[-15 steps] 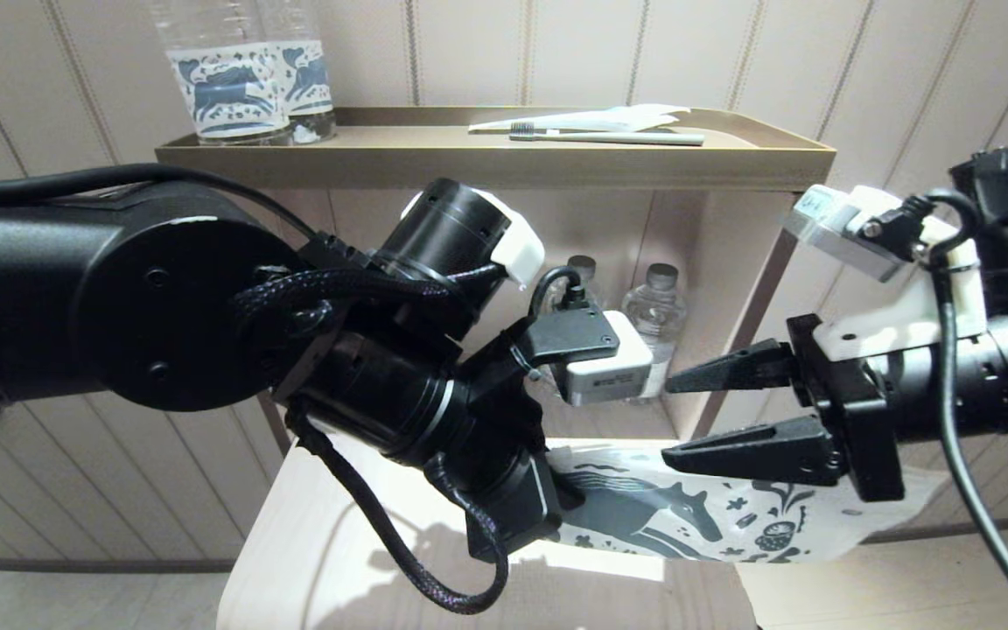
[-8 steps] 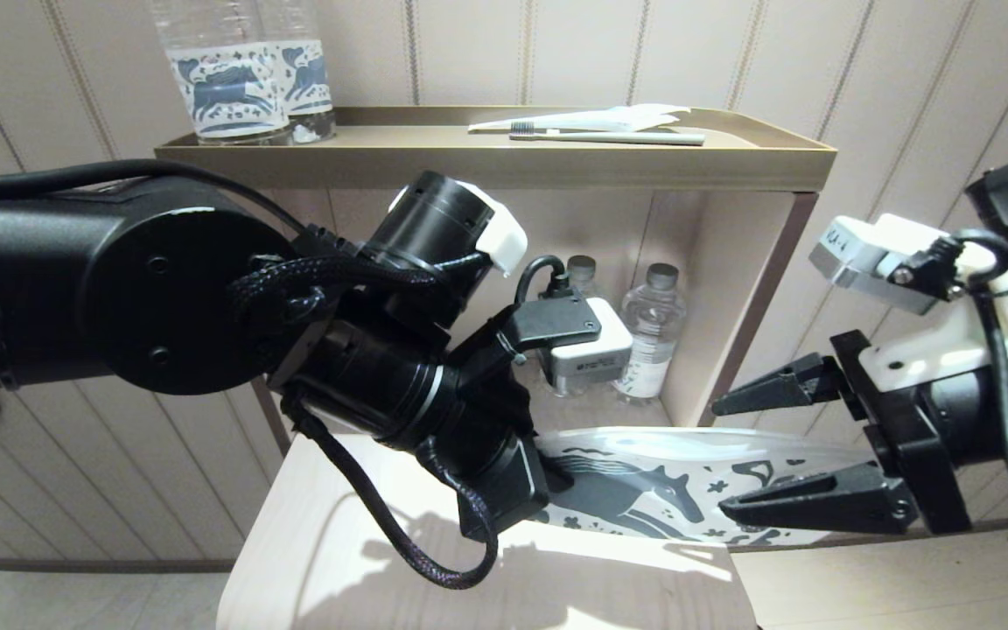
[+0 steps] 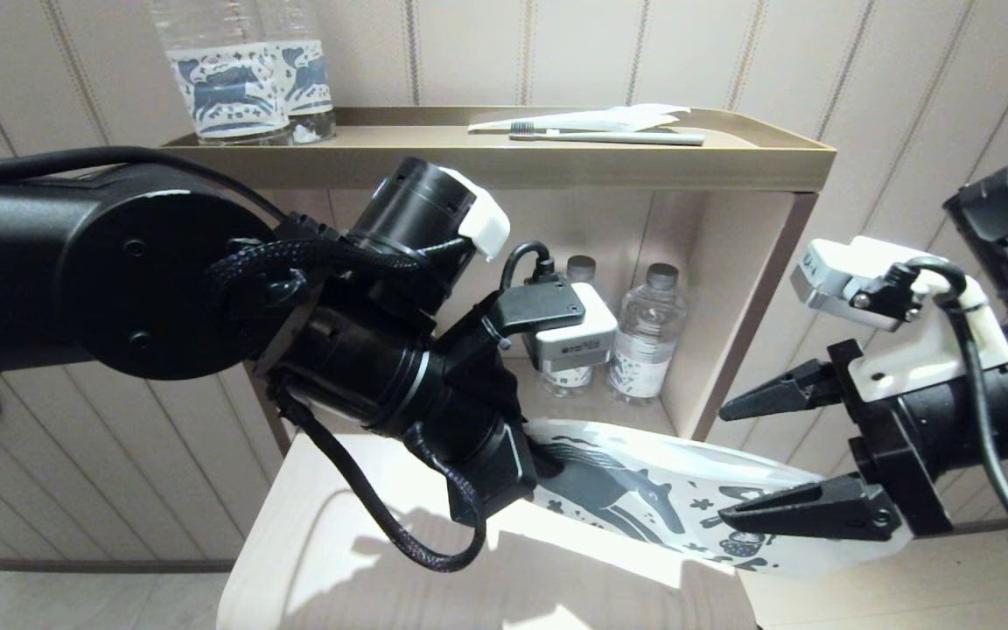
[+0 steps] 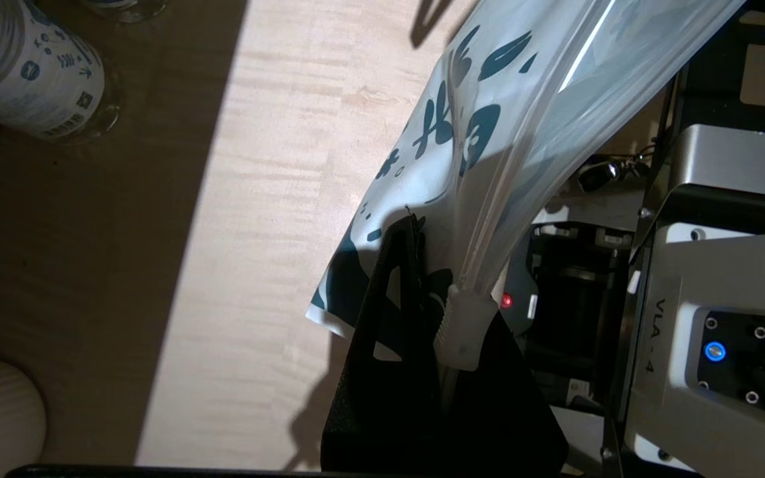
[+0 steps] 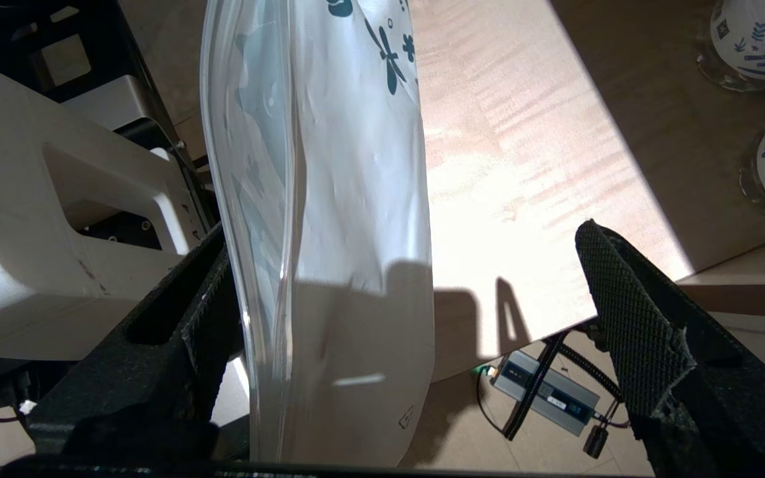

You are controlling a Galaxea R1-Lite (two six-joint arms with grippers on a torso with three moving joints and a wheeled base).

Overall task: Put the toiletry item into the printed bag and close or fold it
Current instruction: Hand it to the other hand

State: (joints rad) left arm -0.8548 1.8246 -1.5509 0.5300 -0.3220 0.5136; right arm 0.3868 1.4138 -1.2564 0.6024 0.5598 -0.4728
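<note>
The printed bag point(image 3: 644, 490), a pale pouch with a dark horse and small motifs, hangs slanting above the pale table point(image 3: 338, 560). My left gripper point(image 3: 548, 464) is shut on its left end, and in the left wrist view the fingers point(image 4: 396, 279) pinch the bag point(image 4: 462, 133) beside its white slider point(image 4: 465, 332). My right gripper point(image 3: 723, 464) stands open at the bag's right end. That end of the bag point(image 5: 342, 199) lies between the spread fingers, close by one finger point(image 5: 203, 312). A toothbrush point(image 3: 609, 137) lies on the shelf top beside a plain white wrapper point(image 3: 635, 115).
A brown shelf unit point(image 3: 504, 162) stands behind the table. Two printed-label bottles point(image 3: 241, 87) stand at the left of its top, and small water bottles point(image 3: 648, 332) stand in its lower compartment. A power adapter point(image 5: 545, 392) lies on the floor past the table's edge.
My right gripper drew back to the right, sank a little and opened wider. The left gripper shifted slightly left with the bag, whose right end now droops lower.
</note>
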